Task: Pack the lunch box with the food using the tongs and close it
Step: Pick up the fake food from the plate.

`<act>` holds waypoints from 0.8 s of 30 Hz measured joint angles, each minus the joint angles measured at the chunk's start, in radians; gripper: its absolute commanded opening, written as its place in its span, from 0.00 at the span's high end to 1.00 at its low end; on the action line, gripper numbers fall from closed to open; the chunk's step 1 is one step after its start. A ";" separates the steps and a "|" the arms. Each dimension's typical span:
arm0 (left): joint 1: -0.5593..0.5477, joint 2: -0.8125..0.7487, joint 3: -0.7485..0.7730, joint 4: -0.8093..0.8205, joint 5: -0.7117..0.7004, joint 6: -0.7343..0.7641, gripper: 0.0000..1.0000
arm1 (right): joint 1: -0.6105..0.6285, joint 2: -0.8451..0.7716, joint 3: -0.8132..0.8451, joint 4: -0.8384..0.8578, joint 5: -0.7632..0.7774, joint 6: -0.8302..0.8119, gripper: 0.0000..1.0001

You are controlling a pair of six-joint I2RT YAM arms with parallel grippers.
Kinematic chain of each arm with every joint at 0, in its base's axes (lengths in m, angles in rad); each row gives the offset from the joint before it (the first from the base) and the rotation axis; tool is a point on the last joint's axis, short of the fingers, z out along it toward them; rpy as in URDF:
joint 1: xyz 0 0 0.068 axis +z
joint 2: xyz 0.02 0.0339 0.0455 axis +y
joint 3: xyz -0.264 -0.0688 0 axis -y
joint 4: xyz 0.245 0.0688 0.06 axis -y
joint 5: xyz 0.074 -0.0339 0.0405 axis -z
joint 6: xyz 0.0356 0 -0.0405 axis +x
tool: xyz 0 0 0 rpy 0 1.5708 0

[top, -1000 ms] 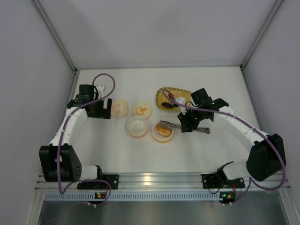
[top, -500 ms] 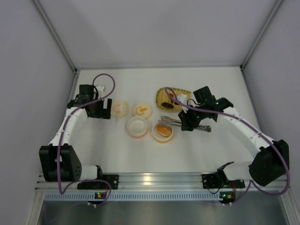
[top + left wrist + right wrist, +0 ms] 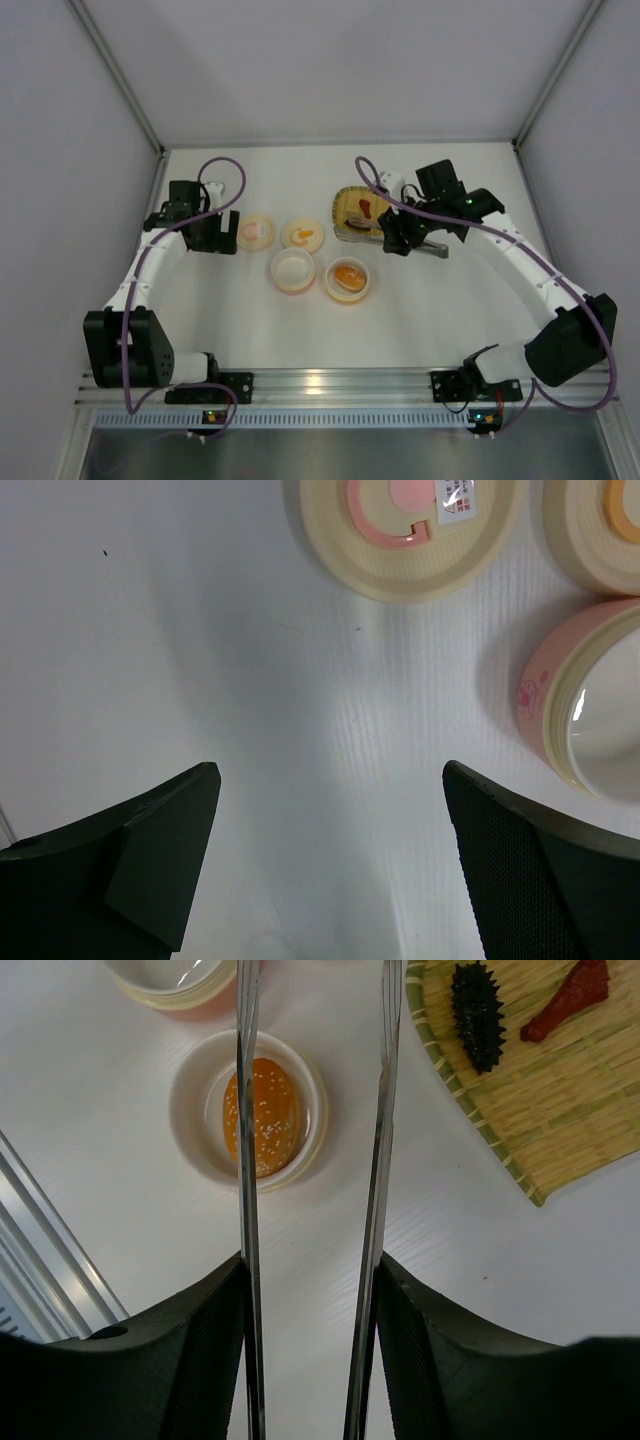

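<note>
My right gripper holds the tongs half open, one fingertip pressing each silver arm; the arms stand spread apart. In the top view that gripper hovers by the near edge of the yellow tray, with the tongs' joined end to its right. An orange seeded piece lies in the orange-rimmed cup. A dark spiky piece and a red piece rest on the tray. My left gripper is open over bare table beside the pink lid.
The empty pink bowl stands left of the orange cup. Two lids lie behind it: pink and orange. Grey walls close in the white table on three sides, and a metal rail runs along the near edge.
My right arm has drawn the tongs back from the orange cup toward the tray. Its jaws eased and the tongs' arms spread. The orange piece stays in the cup. The left arm is still.
</note>
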 measured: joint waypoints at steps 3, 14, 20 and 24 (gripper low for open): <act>0.000 0.000 0.000 0.000 0.008 0.001 0.02 | -0.015 0.049 0.043 0.003 0.024 0.005 0.50; 0.000 0.000 0.000 0.000 0.019 0.018 0.02 | -0.170 0.268 0.217 -0.047 -0.002 -0.110 0.52; 0.000 0.009 0.000 0.000 0.032 0.017 0.02 | -0.183 0.327 0.282 -0.105 -0.037 -0.182 0.55; 0.000 0.029 0.000 0.000 0.036 0.017 0.02 | -0.185 0.386 0.332 -0.138 -0.064 -0.217 0.56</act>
